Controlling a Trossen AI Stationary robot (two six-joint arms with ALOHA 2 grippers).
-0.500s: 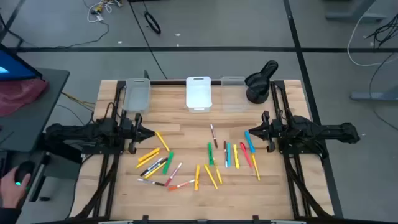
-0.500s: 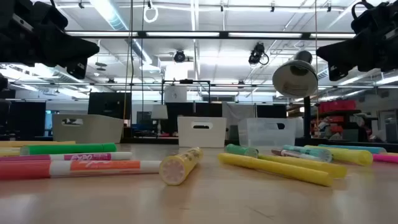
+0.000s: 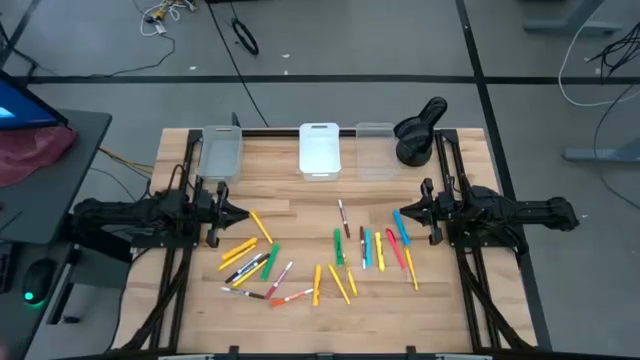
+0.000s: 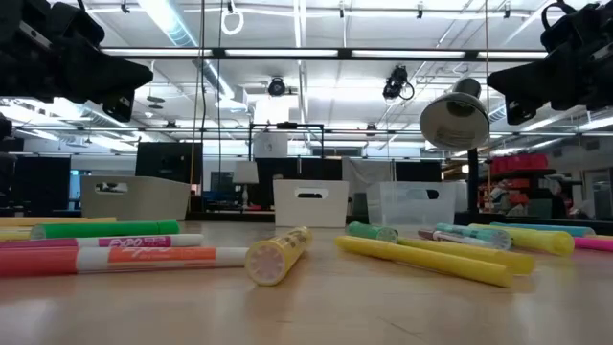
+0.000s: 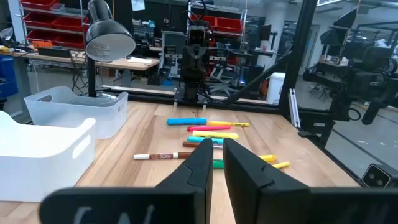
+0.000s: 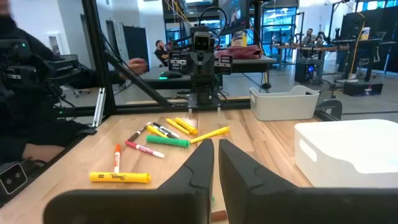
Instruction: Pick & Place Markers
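**Observer:** Where are we in the job?

**Operator:** At the start, as I read it. I have the left gripper (image 3: 243, 215) and the right gripper (image 3: 400, 217) both hanging above the table (image 3: 290, 195), fingers drawn nearly together and holding nothing. No marker sits in any bin.

**Observer:** And the markers?

**Operator:** Spread flat on the wood in the gap between the two sets of fingertips. One cluster of markers (image 3: 258, 265) lies just ahead of and beside the left fingertips; a yellow marker (image 3: 261, 226) is the closest to them. A second group (image 3: 375, 250) lies ahead of the right fingertips, with a blue marker (image 3: 401, 229) nearly under them.

**Observer:** Next move?

**Operator:** I'd spread one pair of fingers, drop over a single marker that lies apart from its neighbours, and line the fingers across its length (several in the left cluster touch or cross, so those are poor first picks).

**Observer:** Room to work?

**Operator:** Plenty of bare wood between the fingers and the grey bin (image 3: 220, 152), the white bin (image 3: 320, 150) and the clear bin (image 3: 375, 150) along the far edge. The black lamp (image 3: 418, 130) stands beside the clear bin, off to one side of the right fingers; I'd watch it when carrying that way.
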